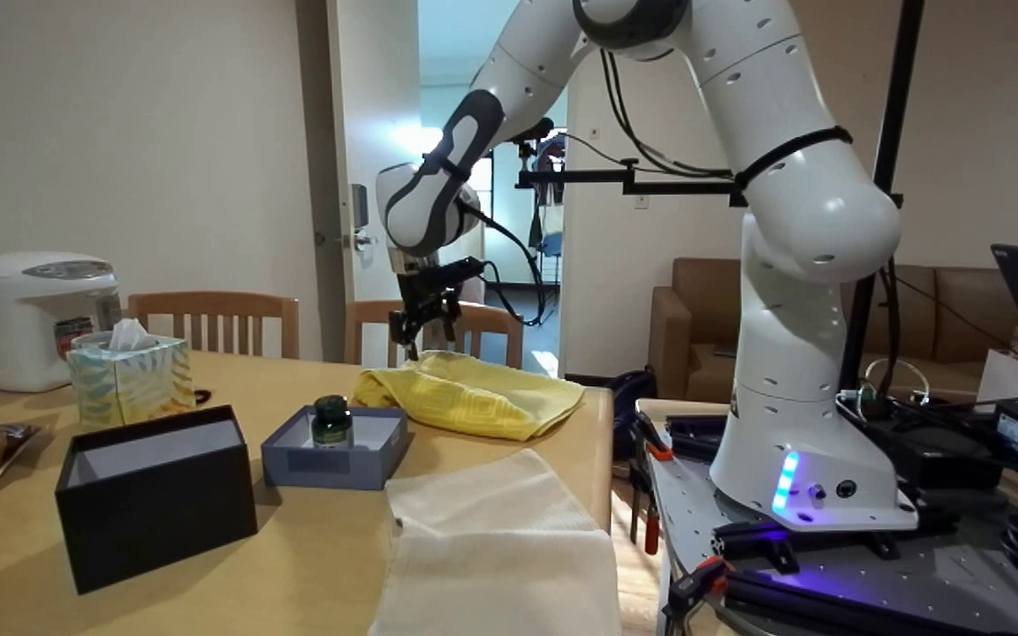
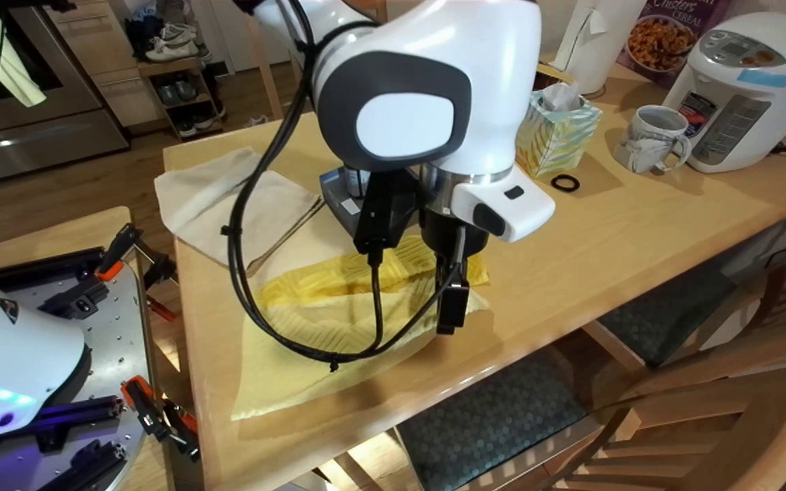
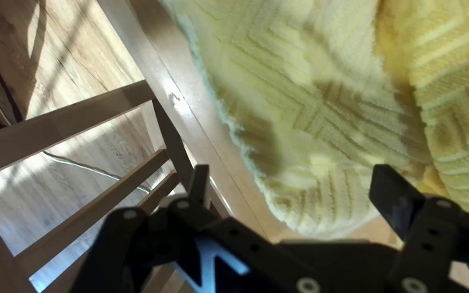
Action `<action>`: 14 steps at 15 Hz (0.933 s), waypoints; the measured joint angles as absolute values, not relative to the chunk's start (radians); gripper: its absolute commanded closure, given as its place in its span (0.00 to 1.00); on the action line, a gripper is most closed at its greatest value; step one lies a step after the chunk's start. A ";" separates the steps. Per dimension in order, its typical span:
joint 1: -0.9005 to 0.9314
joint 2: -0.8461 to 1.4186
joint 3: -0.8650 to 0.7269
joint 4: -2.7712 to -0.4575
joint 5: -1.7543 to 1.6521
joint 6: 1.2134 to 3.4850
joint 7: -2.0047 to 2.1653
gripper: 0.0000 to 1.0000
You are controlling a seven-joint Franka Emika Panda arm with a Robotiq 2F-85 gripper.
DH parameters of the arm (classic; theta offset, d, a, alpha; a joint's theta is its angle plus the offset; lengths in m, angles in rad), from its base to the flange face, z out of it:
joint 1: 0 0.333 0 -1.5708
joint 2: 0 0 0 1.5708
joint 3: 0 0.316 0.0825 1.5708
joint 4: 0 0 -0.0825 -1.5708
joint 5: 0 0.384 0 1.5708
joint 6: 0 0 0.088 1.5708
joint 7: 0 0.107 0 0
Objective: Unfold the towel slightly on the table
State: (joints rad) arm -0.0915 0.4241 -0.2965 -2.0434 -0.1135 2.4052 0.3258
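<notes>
- And here's the towel (image 1: 482,395), rumpled and part-folded, on the desk (image 2: 638,225) corner where robot-side and chair-side edges meet.
- The tool (image 3: 290,175) stands wide, gripping nothing, with a towel flap showing between its fingertips!
- Danger one: this finger (image 3: 199,183) looks lined up with the chair-side edge; straight down, it may strike wood.
- Danger two: its partner is near the fold, so a greedy pinch could catch both layers and drag the lot, unfolding nothing.
- Danger three: a hard tug toward the chair (image 2: 488,409) might slide it overboard.
- Just beside, the tray (image 1: 323,466) holds an upright bottle (image 1: 332,422); a sweeping hem might topple it.
- Farther from the robot-side edge: black box (image 1: 160,521), top open, floor hidden.
- Beyond, the tissue box (image 1: 131,384), tissue (image 1: 129,336) poking out, and a mug (image 2: 642,146), contents unclear.
</notes>
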 measured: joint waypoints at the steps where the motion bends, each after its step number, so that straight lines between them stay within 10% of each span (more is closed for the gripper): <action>1: -0.084 0.392 -0.301 -2.059 -0.129 2.410 0.332 0.00; 14: -0.092 0.164 -0.122 -2.257 0.163 2.519 -0.079 0.00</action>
